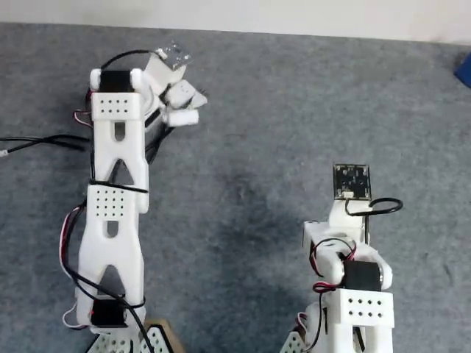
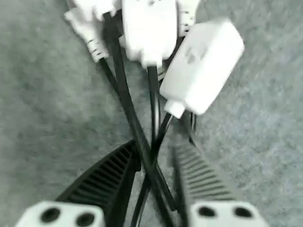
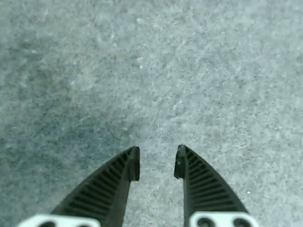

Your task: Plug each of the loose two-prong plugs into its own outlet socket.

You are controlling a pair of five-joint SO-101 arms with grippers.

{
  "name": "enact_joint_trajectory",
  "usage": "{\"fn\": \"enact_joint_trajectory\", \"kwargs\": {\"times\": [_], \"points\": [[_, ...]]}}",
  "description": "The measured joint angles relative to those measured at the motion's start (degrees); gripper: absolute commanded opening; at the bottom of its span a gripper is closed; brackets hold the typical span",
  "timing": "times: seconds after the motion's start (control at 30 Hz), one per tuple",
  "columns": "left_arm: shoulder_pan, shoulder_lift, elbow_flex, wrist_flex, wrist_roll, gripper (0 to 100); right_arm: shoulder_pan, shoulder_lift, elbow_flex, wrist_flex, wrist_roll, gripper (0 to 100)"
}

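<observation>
Plug cluster (image 1: 179, 103) lies at upper left of surface (image 1: 243, 147), under left arm's tip. Left claw (image 2: 156, 146) open, straddling black cables (image 2: 137, 123), gripping nothing. White two-prong plug (image 2: 149, 33) and white adapter block (image 2: 201, 66) sit just beyond its tips. Judgement: advance past cables, close on plug body not cord, keep prongs square to socket. Cannot tell which piece carries sockets. Crossed cables likely to snag. Right claw (image 3: 157, 151) slightly parted, empty, over bare surface, well apart from plugs. Blue object (image 1: 465, 68) at far right edge.
</observation>
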Motion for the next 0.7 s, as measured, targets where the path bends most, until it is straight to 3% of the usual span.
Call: {"fn": "enact_joint_trajectory", "kwargs": {"times": [0.3, 0.5, 0.7], "points": [[0.0, -4.7, -1.5, 0.0, -0.2, 22, -2.4, 0.0, 0.0, 0.0, 0.0, 13.4], [3.1, -6.3, 4.6, 0.1, 0.7, 22, -2.5, 0.0, 0.0, 0.1, 0.0, 13.4], [8.2, -0.3, 6.9, -7.5, 0.7, 16, -2.5, 0.0, 0.0, 0.1, 0.0, 13.4]]}}
